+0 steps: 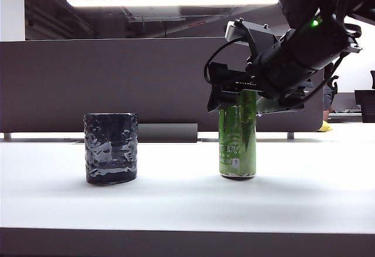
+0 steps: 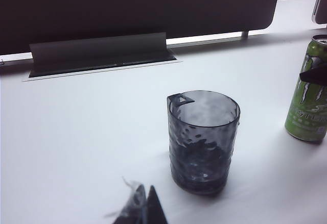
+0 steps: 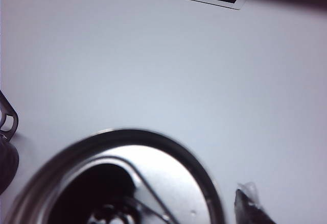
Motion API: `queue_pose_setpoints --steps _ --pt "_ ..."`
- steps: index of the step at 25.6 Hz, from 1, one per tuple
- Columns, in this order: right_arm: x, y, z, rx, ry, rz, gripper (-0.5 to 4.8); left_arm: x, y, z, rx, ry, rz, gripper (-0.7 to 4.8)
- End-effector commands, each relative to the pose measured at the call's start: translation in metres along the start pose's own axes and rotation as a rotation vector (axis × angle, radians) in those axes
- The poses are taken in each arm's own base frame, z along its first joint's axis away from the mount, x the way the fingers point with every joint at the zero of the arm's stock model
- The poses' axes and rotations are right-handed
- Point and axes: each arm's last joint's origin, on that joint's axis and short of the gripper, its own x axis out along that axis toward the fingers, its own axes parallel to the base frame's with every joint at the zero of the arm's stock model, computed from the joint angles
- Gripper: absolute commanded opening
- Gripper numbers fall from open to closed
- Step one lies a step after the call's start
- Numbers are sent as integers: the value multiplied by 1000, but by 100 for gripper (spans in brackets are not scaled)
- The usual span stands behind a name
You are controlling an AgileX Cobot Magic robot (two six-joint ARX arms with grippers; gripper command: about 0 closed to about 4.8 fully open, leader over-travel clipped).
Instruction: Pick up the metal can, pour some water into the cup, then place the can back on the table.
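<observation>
The metal can stands upright on the table, well right of the cup. Right gripper straddles its top, jaws wide — a sideways withdrawal could topple it. Left gripper — fingertips together, near the cup.

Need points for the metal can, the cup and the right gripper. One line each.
metal can (image 1: 237, 146), exterior view, green side wall at the logo.
cup (image 2: 203, 147), left wrist view, dimpled front wall.
right gripper (image 1: 246, 96), exterior view, around the can's top; jaws look open, not clamped.
</observation>
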Motion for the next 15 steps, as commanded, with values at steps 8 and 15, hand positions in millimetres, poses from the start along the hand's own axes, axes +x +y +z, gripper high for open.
queue_pose_setpoints --steps 8,15 --pt "-11 3 21 12 -127 26 479 0 0 2 0 -14 0 -5" --pt "-42 4 57 21 -327 45 479 0 1 2 0 -13 8 -5"
